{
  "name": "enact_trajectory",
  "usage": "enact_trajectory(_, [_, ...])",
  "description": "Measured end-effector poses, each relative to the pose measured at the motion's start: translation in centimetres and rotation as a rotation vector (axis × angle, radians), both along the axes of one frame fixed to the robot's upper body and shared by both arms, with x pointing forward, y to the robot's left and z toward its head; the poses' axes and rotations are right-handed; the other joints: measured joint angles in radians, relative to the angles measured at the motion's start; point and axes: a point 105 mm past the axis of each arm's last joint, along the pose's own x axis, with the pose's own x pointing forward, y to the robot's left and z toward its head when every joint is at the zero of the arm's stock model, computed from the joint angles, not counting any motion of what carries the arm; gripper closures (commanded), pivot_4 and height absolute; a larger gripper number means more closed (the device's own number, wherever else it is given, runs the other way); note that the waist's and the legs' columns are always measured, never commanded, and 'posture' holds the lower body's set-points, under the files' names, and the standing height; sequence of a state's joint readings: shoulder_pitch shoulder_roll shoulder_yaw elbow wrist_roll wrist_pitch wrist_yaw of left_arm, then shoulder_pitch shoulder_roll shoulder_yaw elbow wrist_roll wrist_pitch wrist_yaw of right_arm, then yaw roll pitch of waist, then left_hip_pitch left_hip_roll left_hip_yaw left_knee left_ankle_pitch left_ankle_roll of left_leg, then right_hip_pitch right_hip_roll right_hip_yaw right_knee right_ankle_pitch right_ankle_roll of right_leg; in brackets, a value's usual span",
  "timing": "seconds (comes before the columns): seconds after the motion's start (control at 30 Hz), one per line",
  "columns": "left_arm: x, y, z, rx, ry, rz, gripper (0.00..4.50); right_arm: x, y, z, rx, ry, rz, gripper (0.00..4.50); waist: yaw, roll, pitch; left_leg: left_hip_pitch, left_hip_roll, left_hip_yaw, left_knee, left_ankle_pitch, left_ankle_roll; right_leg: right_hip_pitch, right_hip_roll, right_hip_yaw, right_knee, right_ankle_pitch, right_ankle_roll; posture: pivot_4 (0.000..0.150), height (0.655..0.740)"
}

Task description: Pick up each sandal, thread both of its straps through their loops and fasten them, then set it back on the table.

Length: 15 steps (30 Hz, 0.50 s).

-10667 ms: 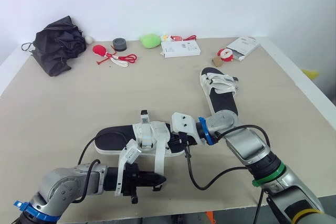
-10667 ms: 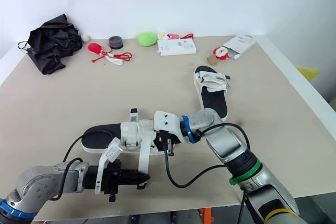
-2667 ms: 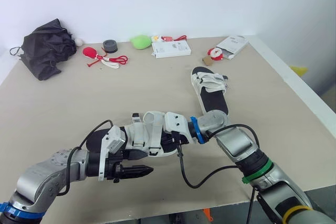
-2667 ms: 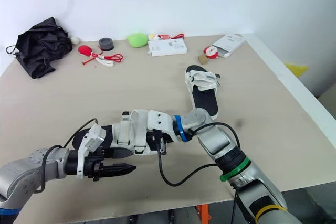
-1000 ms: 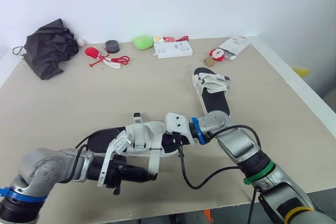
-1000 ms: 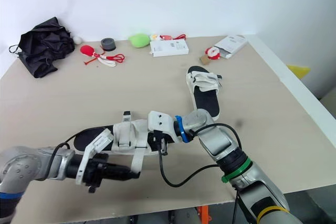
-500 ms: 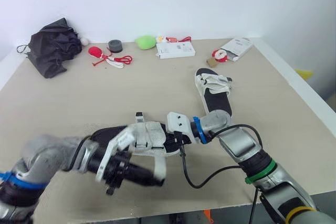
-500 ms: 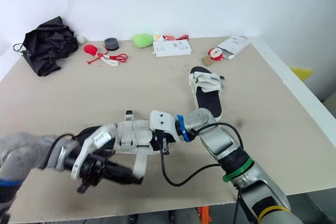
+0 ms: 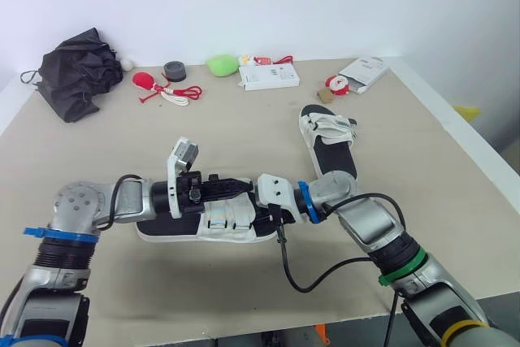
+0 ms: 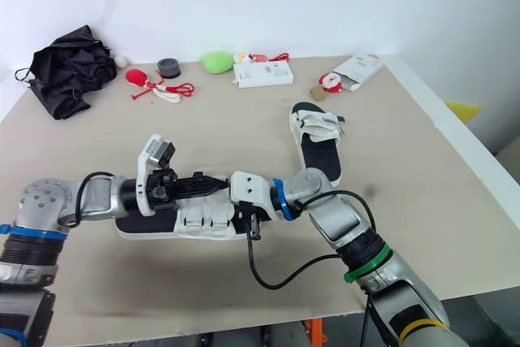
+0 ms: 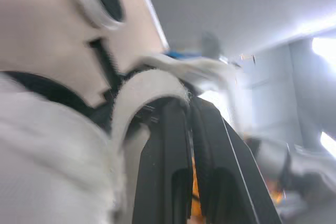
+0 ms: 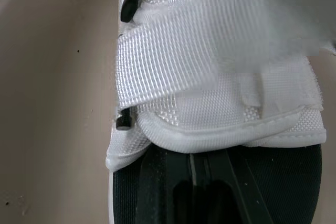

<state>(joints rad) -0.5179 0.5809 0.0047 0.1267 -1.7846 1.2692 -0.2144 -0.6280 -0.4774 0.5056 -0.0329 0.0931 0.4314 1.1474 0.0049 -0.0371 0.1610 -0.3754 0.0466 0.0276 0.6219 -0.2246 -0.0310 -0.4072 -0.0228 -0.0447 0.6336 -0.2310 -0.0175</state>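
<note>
Sitting closed in wrist views: left jaws at sandal (image 9: pixel 219 222) strap (image 11: pixel 149 82), right jaws over its footbed (image 12: pixel 294 182).

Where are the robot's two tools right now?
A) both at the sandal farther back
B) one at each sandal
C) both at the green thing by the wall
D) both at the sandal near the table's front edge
D: the left tool and the right tool meet at the near sandal; the other sandal lies apart, farther back.
</note>
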Motion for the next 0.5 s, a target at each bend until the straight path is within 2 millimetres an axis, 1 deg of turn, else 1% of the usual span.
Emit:
enact_trajectory(0.17, [0.6,-0.4,-0.5,0.007,0.04,0.044,4.41,0.0,0.0,-0.1,-0.001,0.001,-0.005,4.5,0.001,0.0,-0.001,0.001,0.0,0.0,0.0,0.0,0.0,0.001,0.0,0.0,0.0,0.0,0.0,0.15,0.74])
enact_trajectory(0.27, [1.3,-0.5,-1.2,0.029,0.081,0.094,4.41,0.1,-0.1,-0.1,0.001,-0.001,-0.012,4.5,0.001,0.0,-0.001,0.001,-0.001,0.0,0.001,0.0,0.0,0.001,0.0,0.0,0.001,0.001,0.0,0.15,0.74])
enact_trajectory(0.4, [2.2,-0.2,-2.1,0.059,0.12,0.177,3.2,0.1,-0.1,-0.2,0.0,0.0,-0.02,4.5,0.001,0.0,-0.003,0.002,-0.001,0.0,0.002,0.001,0.0,0.002,-0.001,0.001,0.001,0.001,0.001,0.15,0.74])
enact_trajectory(0.43, [2.4,0.1,-2.5,0.075,0.128,0.202,2.66,0.1,-0.1,-0.2,0.0,0.0,-0.02,4.5,0.001,0.0,-0.003,0.002,-0.001,0.0,0.002,0.001,0.0,0.002,-0.001,0.001,0.001,0.001,0.001,0.15,0.74])
enact_trajectory(0.47, [2.5,0.3,-2.7,0.084,0.132,0.216,2.27,0.1,-0.1,-0.2,-0.001,0.001,-0.019,4.5,0.001,0.0,-0.003,0.002,-0.001,0.0,0.002,0.001,0.0,0.002,0.0,0.001,0.001,0.001,0.001,0.15,0.74])
enact_trajectory(0.5, [2.5,0.4,-2.7,0.088,0.133,0.222,1.76,0.1,-0.1,-0.2,-0.001,0.002,-0.018,4.5,0.001,0.0,-0.003,0.002,-0.001,0.0,0.002,0.001,0.0,0.002,0.0,0.001,0.001,0.001,0.001,0.15,0.74])
